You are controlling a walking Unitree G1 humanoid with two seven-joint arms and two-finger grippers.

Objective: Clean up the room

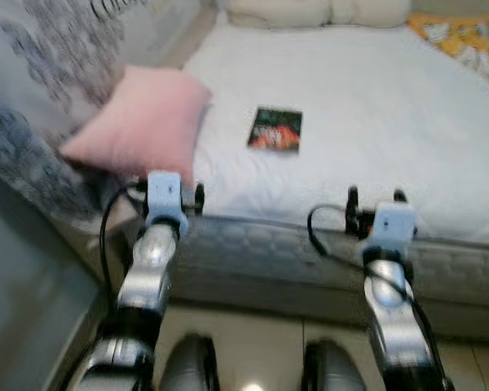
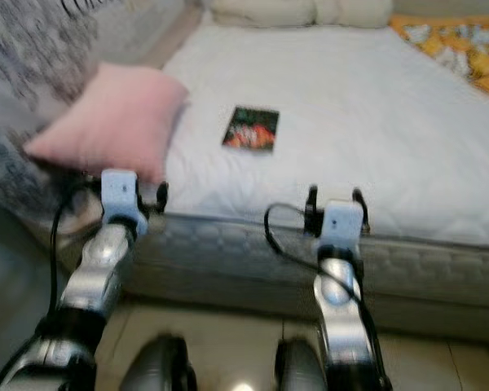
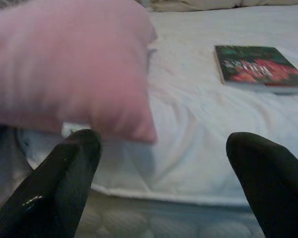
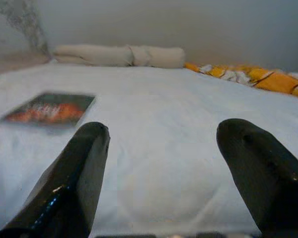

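Observation:
A pink pillow (image 1: 143, 122) lies at the left edge of the white bed (image 1: 375, 106), partly over the side. A dark book with a red and green cover (image 1: 275, 129) lies flat on the mattress to the pillow's right. My left gripper (image 1: 173, 195) is held open at the bed's near edge, just below the pillow (image 3: 69, 69). My right gripper (image 1: 376, 197) is open too, at the near edge of the mattress, right of the book (image 4: 49, 108). Nothing is between either pair of fingers.
Cream pillows (image 1: 318, 11) lie at the head of the bed. A yellow patterned blanket (image 1: 464, 37) is bunched at the far right. A grey patterned cloth (image 1: 41, 90) hangs on the left. Tiled floor (image 1: 261, 334) and my feet are below.

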